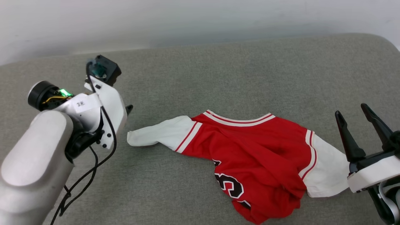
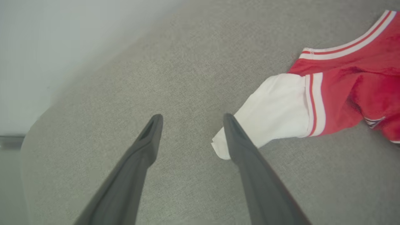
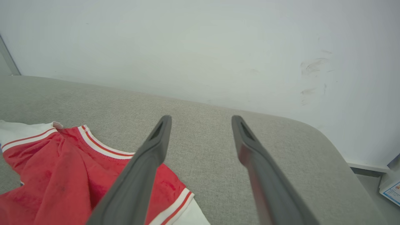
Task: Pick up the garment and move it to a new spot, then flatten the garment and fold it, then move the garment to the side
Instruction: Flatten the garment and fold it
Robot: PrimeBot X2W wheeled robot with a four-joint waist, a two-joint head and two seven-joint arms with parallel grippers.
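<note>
The garment (image 1: 256,156), a red jersey with white sleeves and striped trim, lies crumpled on the grey cushion (image 1: 218,68), its lower part bunched with black numbers showing. My left gripper (image 2: 191,118) hovers open just left of the end of one white sleeve (image 2: 278,109); in the head view just one of its dark fingertips (image 1: 129,108) peeks past the wrist. At the garment's other sleeve (image 1: 328,168), my right gripper (image 1: 352,112) stands open and holds nothing. In the right wrist view the right gripper (image 3: 201,118) points past the garment (image 3: 56,175) toward the wall.
A white wall (image 1: 187,22) runs behind the cushion. The cushion's rounded corner (image 3: 325,137) drops off at the right, with a small box (image 3: 390,187) on the floor beyond. A black cable (image 1: 93,168) hangs from my left arm.
</note>
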